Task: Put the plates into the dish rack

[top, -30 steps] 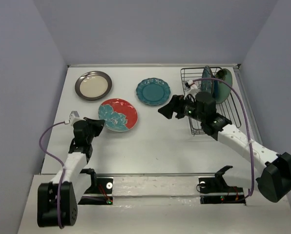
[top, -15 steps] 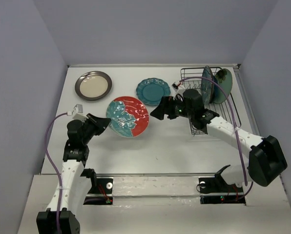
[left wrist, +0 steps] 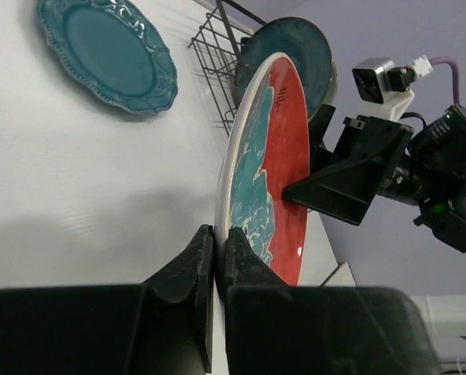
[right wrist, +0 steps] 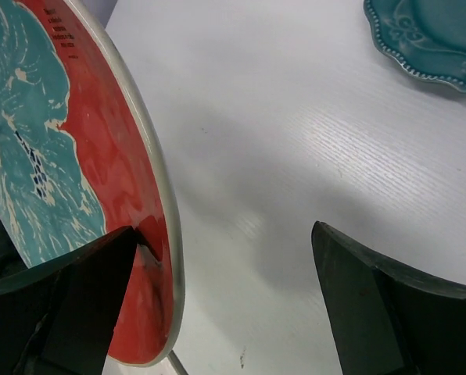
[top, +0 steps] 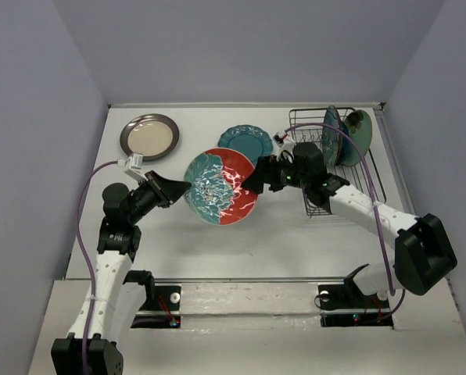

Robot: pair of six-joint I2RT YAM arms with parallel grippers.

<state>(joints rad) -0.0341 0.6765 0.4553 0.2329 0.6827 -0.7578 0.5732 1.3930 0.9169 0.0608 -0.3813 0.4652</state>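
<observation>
My left gripper (top: 183, 187) is shut on the rim of the red floral plate (top: 221, 187) and holds it tilted above the table; the wrist view shows the fingers (left wrist: 204, 254) pinching the plate (left wrist: 272, 156). My right gripper (top: 249, 180) is open at the plate's opposite edge. In the right wrist view its jaws (right wrist: 225, 258) straddle the plate's rim (right wrist: 61, 180), and one finger (right wrist: 84, 297) is against the red face. The dish rack (top: 350, 176) at the back right holds a dark teal plate (top: 332, 137) and a pale mint plate (top: 360, 125) upright.
A cream plate with a dark rim (top: 149, 137) lies at the back left. A scalloped teal plate (top: 245, 139) lies at the back middle, partly behind the red plate; it also shows in both wrist views (left wrist: 108, 55) (right wrist: 436, 39).
My left gripper has lifted the red floral plate off the table, tilted it and carried it right. My right gripper has come left to the plate's edge.
</observation>
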